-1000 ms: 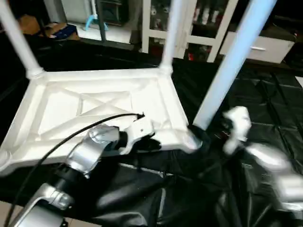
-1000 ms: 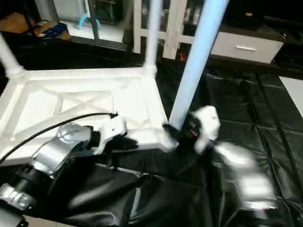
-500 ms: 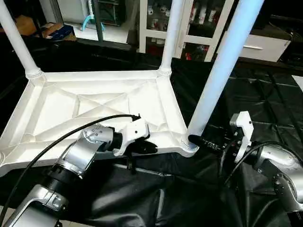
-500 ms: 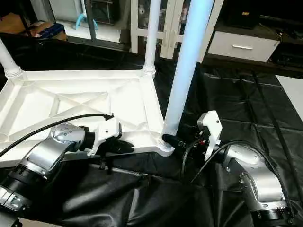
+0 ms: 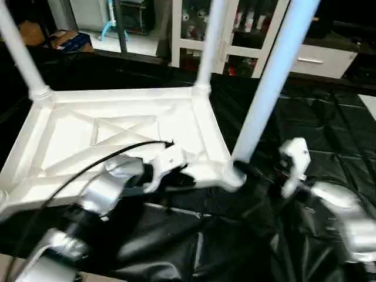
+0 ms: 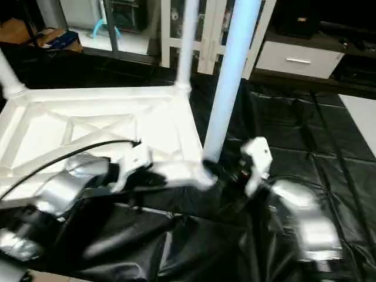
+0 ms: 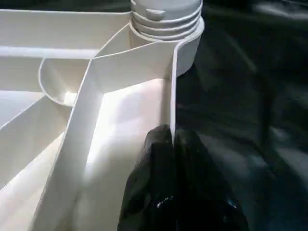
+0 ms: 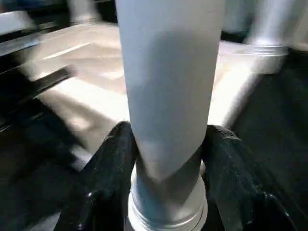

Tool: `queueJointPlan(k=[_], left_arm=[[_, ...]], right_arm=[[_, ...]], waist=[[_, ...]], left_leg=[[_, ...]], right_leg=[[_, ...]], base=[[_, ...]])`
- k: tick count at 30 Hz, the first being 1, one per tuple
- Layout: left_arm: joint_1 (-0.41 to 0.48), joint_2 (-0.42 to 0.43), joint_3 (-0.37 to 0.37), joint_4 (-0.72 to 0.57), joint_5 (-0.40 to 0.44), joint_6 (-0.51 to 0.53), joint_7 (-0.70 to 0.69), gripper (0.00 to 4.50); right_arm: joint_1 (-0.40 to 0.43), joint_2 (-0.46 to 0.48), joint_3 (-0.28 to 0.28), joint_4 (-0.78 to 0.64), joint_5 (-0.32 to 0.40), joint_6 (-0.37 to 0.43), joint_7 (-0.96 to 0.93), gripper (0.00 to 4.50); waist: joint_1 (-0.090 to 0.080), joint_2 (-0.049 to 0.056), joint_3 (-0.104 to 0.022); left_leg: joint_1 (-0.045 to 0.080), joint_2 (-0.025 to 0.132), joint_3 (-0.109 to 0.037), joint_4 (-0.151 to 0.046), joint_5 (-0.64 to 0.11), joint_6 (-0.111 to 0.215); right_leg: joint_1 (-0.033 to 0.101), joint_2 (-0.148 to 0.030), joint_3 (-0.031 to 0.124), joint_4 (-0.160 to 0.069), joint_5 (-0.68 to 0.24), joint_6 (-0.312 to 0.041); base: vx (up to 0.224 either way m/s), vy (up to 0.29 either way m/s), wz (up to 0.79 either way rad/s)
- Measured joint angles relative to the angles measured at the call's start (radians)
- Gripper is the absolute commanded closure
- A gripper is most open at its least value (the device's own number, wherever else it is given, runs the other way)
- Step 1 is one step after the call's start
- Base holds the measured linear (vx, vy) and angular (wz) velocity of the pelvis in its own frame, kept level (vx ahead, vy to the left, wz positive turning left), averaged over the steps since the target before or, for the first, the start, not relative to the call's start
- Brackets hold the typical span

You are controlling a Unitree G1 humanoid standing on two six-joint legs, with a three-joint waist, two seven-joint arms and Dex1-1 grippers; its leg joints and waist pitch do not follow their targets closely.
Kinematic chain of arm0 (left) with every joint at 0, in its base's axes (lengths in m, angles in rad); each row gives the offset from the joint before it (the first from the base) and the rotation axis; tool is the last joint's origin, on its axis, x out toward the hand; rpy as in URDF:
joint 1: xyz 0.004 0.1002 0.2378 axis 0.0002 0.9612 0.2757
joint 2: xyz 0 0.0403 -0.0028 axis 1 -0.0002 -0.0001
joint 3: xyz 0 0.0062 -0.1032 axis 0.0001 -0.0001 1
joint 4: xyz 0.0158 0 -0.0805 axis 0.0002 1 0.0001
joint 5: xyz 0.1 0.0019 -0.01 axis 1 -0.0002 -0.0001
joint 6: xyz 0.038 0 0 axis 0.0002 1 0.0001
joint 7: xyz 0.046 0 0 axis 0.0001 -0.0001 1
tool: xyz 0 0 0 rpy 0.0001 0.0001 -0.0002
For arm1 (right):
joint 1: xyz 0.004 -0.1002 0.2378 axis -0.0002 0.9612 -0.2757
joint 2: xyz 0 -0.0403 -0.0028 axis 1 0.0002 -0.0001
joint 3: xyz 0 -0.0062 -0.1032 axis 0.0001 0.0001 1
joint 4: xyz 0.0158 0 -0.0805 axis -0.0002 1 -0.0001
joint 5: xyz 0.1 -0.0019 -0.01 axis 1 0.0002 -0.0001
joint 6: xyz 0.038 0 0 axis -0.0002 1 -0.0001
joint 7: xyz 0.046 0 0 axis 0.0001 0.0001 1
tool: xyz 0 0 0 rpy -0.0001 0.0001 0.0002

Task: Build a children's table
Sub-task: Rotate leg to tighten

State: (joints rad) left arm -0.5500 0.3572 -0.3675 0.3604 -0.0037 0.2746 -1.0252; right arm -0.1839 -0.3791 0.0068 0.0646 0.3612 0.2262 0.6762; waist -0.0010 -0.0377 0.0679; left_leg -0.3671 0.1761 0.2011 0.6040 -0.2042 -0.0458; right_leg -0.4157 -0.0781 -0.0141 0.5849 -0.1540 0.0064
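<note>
The children's table top (image 5: 117, 126) lies upside down on black sheeting, X ribs facing up. Three white legs stand in its corner sockets: far left (image 5: 20, 53), far right (image 5: 210, 44) and near right (image 5: 267, 82). My left gripper (image 5: 182, 176) is at the near edge, close to the near right corner. In the left wrist view its black fingers (image 7: 159, 159) pinch the thin rim wall, shut on it. My right gripper (image 5: 249, 170) reaches from the right to the foot of the near right leg (image 8: 168, 72). Its fingers (image 8: 115, 154) press against both sides of the leg just above the socket.
Black sheeting (image 5: 329, 123) covers the floor around the table. A white glass-door cabinet (image 5: 247, 35) and a white drawer unit (image 5: 323, 59) stand behind. A box (image 5: 67, 40) lies at the far left. A black cable (image 5: 88, 167) runs along my left forearm.
My right gripper's fingers have closed in around the foot of the near right leg. The left gripper keeps its hold on the rim. The head view has shifted slightly.
</note>
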Motion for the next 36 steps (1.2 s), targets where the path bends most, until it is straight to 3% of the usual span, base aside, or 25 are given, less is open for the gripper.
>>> queueJointPlan(k=[3,9,14,15,22,25,27,31,36], left_arm=[[-0.020,-0.063,0.002,0.020,0.016,0.054,0.105,4.50],[-0.072,-0.210,0.005,0.082,0.040,0.138,0.295,4.50],[-0.076,-0.220,0.007,0.083,0.043,0.143,0.312,4.50],[-0.076,-0.217,0.007,0.082,0.044,0.142,0.312,4.50],[-0.074,-0.192,0.007,0.074,0.039,0.133,0.295,4.50],[-0.049,-0.135,0.002,0.034,0.030,0.101,0.217,4.50],[-0.031,-0.098,-0.005,0.008,0.020,0.083,0.170,4.50],[0.036,0.007,-0.029,-0.091,-0.011,0.043,0.029,4.50],[0.074,0.052,-0.052,-0.146,-0.048,0.049,-0.076,4.50]], right_arm=[[-0.017,0.084,-0.007,0.016,-0.056,0.001,-0.193,2.64],[-0.043,0.330,-0.009,0.000,-0.261,-0.014,-0.710,2.65],[-0.062,0.378,-0.007,0.030,-0.290,-0.045,-0.778,2.66],[-0.062,0.373,-0.005,0.033,-0.290,-0.052,-0.766,2.10],[-0.060,0.318,0.004,0.019,-0.286,-0.063,-0.690,1.48],[-0.055,0.250,0.006,-0.003,-0.242,-0.050,-0.565,1.18],[-0.054,0.189,0.024,-0.010,-0.233,-0.052,-0.480,1.18],[-0.044,0.043,0.044,-0.025,-0.123,-0.032,-0.180,1.18],[0.007,-0.103,0.054,-0.053,-0.047,-0.031,0.098,1.18]], waist=[[-0.006,-0.001,0.000],[-0.005,0.000,0.000],[-0.004,0.000,-0.001],[-0.003,0.000,-0.001],[-0.007,0.001,0.000],[-0.011,0.002,0.001],[-0.012,0.002,0.001],[-0.010,0.000,0.000],[0.016,-0.001,-0.001]], left_leg=[[0.000,0.000,0.000,0.000,0.000,0.000],[-0.003,-0.001,-0.001,-0.001,0.001,-0.001],[-0.003,-0.001,-0.001,-0.002,0.001,-0.001],[-0.003,-0.001,-0.001,-0.002,0.001,-0.001],[-0.003,0.000,-0.001,-0.003,0.001,-0.001],[-0.003,0.000,-0.001,-0.003,0.001,-0.001],[-0.003,0.000,-0.001,-0.003,0.001,-0.001],[-0.002,0.001,-0.001,-0.003,0.000,0.000],[0.000,0.001,0.001,-0.002,-0.001,0.001]], right_leg=[[0.000,0.000,0.000,-0.001,-0.001,0.001],[-0.004,0.000,0.000,0.000,-0.001,0.002],[-0.003,0.000,0.001,0.000,0.001,-0.001],[-0.003,0.000,0.001,0.000,0.002,-0.002],[-0.004,0.001,0.000,0.000,0.001,-0.001],[-0.004,0.001,0.000,0.000,0.002,-0.001],[-0.004,0.001,0.000,0.000,0.001,-0.001],[-0.003,0.001,-0.001,0.000,0.000,0.000],[0.002,0.000,0.000,-0.001,-0.001,-0.001]], base=[[0.000,0.000,0.00],[0.000,0.000,0.00],[0.000,0.000,0.00],[0.000,0.000,0.00],[0.000,0.000,0.00],[0.000,0.000,0.00],[0.000,0.000,0.00],[0.000,0.000,0.00],[0.000,0.000,0.00]])
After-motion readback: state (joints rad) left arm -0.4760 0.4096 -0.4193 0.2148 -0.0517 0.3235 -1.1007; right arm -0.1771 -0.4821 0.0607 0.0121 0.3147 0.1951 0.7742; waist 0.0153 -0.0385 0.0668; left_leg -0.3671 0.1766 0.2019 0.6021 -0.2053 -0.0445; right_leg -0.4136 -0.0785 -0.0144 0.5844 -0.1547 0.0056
